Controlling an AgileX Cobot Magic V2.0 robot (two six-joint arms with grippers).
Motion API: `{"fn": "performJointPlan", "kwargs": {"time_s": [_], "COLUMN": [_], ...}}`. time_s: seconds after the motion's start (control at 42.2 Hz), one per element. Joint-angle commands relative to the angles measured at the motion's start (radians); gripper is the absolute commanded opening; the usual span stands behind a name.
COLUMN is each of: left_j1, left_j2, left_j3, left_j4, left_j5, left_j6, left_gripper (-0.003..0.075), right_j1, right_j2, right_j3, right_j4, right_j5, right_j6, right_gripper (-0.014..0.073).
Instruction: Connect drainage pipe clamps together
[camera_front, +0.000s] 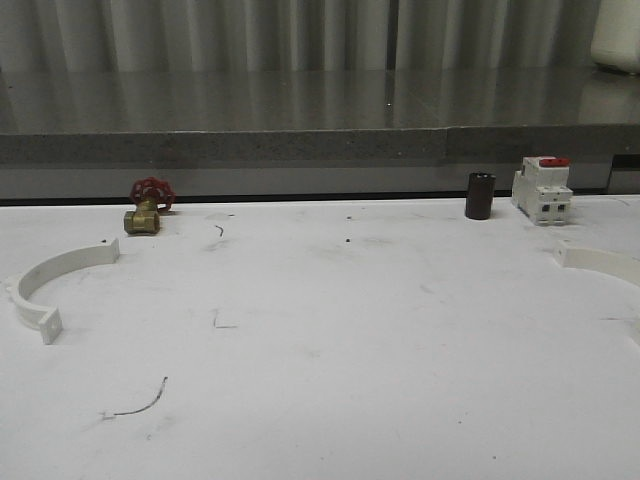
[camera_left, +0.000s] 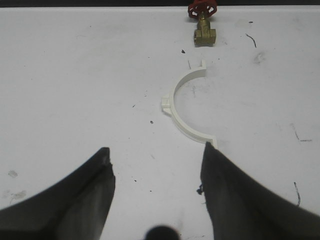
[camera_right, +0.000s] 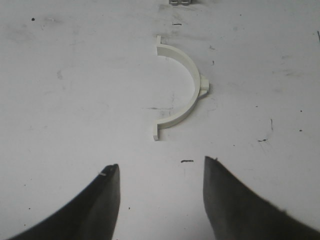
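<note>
The front camera sits low and looks forward across the white table (camera_front: 320, 350) to the gray ledge at the back. The left wrist camera looks down from close above the table, past its dark fingers (camera_left: 75, 200). It shares the left half-ring (camera_front: 50, 285) (camera_left: 182, 107) and the red-handled tap (camera_front: 148, 205) (camera_left: 202, 22) with the front view. The right wrist camera looks down the same way and shares the right half-ring (camera_front: 600, 262) (camera_right: 182, 87).

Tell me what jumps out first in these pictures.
Two white half-ring clamps lie far apart on the table: one at the left edge, one at the right edge. Toward the back stand a brass valve with a red handwheel and a white breaker with a red top.
</note>
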Motion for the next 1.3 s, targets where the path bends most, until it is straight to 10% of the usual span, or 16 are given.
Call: {"fn": "performJointPlan", "kwargs": {"time_s": [0.0,0.474,0.663,1.279], "left_j1": [-0.003,-0.003,-0.003,-0.042], "left_j2": [-0.001,0.241,0.408,0.940], "left_j3": [-0.028,-0.139,-0.238,-0.535], "left_j4": [0.000,0.000,-0.007,-0.007], "left_j5": [-0.067,-0.069,-0.055,0.017], "left_j6": [-0.003,0.017,0.017,0.035], "left_gripper": [0.0420,0.0427,0.0542,0.0429], "right_j1": [-0.004,-0.004,-0.004,-0.004], "right_j2": [0.000,0.000,0.000,0.000], "right_j3": [-0.032,-0.032,-0.032,-0.032], "right_j4": [-0.011,-0.011,-0.011,-0.011], "right_j5": [-0.061,-0.059,-0.056,-0.056], "right_j6": [-0.007,-0.007,-0.007,-0.007], "right_gripper": [0.0427,0.0427,0.0427,0.0427]}}
